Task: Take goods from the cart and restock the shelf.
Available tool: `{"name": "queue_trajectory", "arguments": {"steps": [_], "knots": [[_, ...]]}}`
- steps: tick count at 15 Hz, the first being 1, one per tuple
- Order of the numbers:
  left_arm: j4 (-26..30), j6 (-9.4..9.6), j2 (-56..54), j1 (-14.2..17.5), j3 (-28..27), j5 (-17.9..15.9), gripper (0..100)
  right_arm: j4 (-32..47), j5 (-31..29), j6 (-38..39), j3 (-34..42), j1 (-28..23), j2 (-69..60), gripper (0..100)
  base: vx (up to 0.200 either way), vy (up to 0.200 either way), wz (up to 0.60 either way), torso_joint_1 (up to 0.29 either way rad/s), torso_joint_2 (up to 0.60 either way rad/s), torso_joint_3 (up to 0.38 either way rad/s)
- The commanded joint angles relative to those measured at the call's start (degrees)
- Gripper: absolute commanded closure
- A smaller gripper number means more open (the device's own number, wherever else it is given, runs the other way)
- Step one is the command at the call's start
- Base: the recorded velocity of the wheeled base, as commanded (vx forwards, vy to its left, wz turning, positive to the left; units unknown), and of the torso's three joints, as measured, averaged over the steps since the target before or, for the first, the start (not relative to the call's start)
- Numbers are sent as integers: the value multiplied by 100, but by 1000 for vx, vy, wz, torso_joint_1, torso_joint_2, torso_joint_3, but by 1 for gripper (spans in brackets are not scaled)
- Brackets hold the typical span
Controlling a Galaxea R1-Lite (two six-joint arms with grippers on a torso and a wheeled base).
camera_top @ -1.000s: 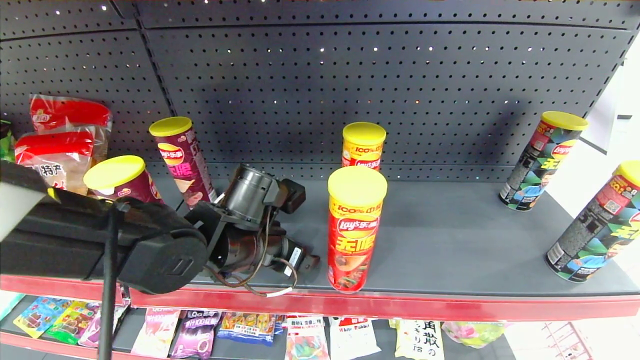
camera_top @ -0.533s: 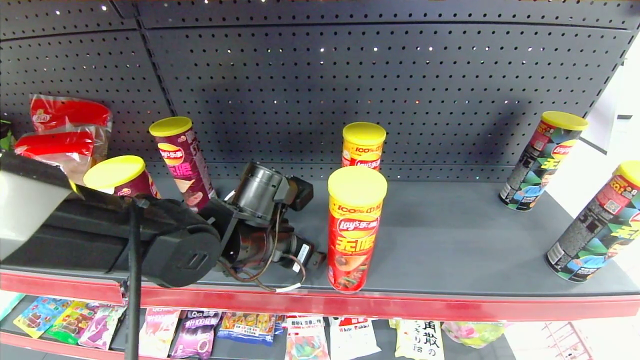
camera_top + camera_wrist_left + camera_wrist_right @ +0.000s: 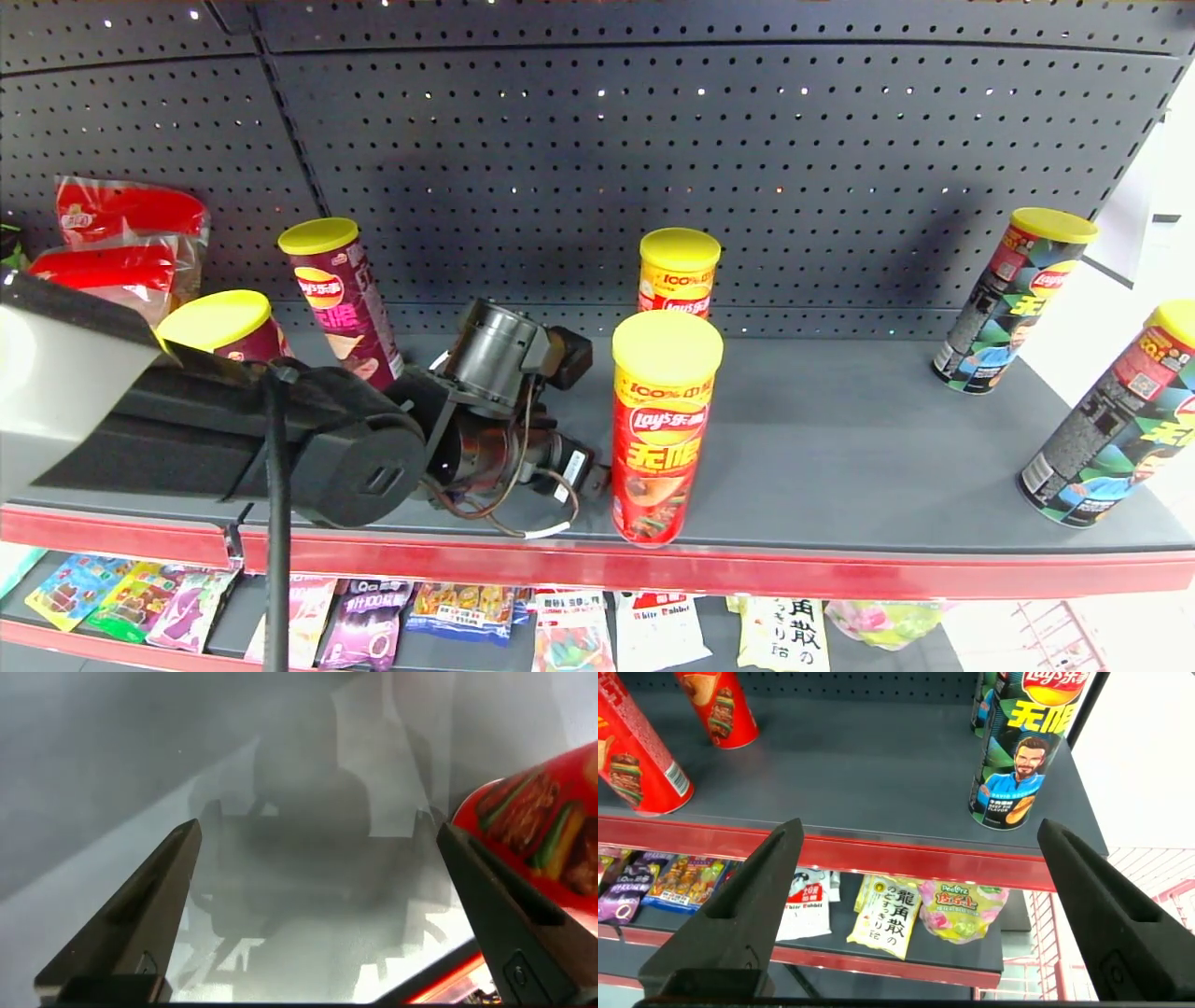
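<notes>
Grey shelf (image 3: 840, 448) with a red lip carries upright chip cans. Left jaws stand spread and empty, with the red can (image 3: 547, 821) just outside one tip. Right jaws are also spread, holding nothing; a black can (image 3: 1015, 761) stands beyond them.

Front purple can (image 3: 217, 320) mostly hidden behind left arm (image 3: 187, 439); hazy red can (image 3: 542, 812), seemingly edge-cut.

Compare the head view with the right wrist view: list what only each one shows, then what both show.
Head view only: the purple cans, the red-topped bags and the left arm over the shelf. Right wrist view only: the right gripper, open, in front of the shelf. Both: the front red can, the front black can, the shelf's red edge and the packets below.
</notes>
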Motion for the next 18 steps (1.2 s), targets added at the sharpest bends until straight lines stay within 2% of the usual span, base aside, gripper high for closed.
{"name": "queue_trajectory", "arguments": {"steps": [1, 18], "knots": [[1, 1, 10, -7, -28, 2, 0, 1, -2, -2, 0, 1, 24, 0, 0, 0, 0, 0, 0, 0], [-7, 10, 186, -69, -274, 2, 0, 1, 7, 7, 35, 10, 41, 0, 0, 0, 0, 0, 0, 0]]}}
